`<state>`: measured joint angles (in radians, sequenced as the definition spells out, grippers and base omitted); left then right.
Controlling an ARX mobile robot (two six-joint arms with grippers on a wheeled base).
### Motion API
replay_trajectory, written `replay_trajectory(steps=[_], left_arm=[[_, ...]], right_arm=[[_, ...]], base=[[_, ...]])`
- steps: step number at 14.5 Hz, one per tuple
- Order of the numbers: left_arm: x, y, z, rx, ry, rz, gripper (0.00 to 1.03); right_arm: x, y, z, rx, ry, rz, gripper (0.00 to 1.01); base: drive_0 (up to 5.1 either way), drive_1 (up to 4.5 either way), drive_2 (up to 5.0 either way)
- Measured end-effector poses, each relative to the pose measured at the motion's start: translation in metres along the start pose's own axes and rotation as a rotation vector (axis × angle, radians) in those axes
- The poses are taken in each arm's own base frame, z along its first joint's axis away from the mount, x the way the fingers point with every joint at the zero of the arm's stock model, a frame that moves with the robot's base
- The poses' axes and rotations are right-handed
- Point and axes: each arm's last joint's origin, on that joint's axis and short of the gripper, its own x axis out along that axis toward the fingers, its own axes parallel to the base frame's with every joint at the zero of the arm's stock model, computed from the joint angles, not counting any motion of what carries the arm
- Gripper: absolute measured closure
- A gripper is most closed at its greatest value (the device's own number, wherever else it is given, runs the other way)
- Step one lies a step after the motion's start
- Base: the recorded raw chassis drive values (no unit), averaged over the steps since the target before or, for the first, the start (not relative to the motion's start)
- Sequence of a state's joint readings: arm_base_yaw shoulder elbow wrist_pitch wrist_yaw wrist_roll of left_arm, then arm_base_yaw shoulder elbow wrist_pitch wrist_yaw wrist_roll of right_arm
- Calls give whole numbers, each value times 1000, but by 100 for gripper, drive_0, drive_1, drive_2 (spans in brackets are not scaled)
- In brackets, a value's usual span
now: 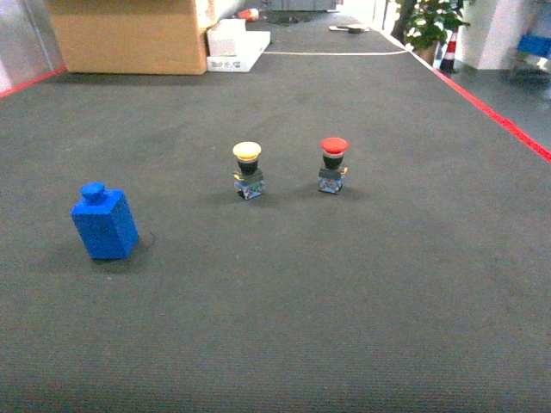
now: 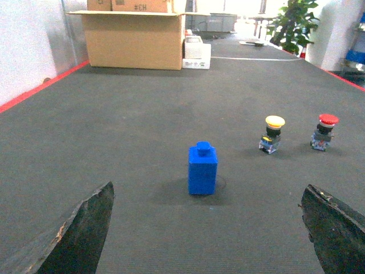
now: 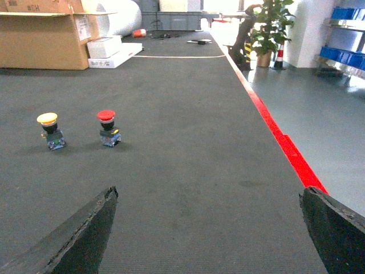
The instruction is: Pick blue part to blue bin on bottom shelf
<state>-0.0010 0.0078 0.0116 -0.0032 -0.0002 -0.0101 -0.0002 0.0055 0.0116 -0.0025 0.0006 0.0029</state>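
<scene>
The blue part (image 1: 103, 224), a small blue block with a round knob on top, stands upright on the dark grey mat at the left. In the left wrist view the blue part (image 2: 203, 169) is straight ahead of my left gripper (image 2: 208, 186), which is open and clear of it. My right gripper (image 3: 209, 190) is open over bare mat with nothing between its fingers. Neither gripper shows in the head view. Far off at the right a steel rack (image 3: 342, 24) carries blue crates (image 3: 343, 56); I cannot tell which is the blue bin. The bottom shelf is in view.
A yellow-capped push-button (image 1: 248, 170) and a red-capped push-button (image 1: 332, 165) stand mid-mat, right of the blue part. A cardboard box (image 1: 129, 34) and white boxes (image 1: 234, 45) sit at the far end. A red stripe (image 3: 274, 128) marks the mat's right edge.
</scene>
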Motion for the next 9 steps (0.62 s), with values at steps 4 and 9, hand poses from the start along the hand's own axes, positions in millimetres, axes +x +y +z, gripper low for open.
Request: replay_trajectory(steps=[4, 9], left_arm=[[0, 0, 0, 0, 1, 0, 5], [1, -2, -3, -17, 83, 63, 5]], right_arm=[[0, 0, 0, 0, 2, 0, 3], [0, 0, 0, 0, 2, 1, 3]], base=[[0, 0, 0], [0, 0, 0]])
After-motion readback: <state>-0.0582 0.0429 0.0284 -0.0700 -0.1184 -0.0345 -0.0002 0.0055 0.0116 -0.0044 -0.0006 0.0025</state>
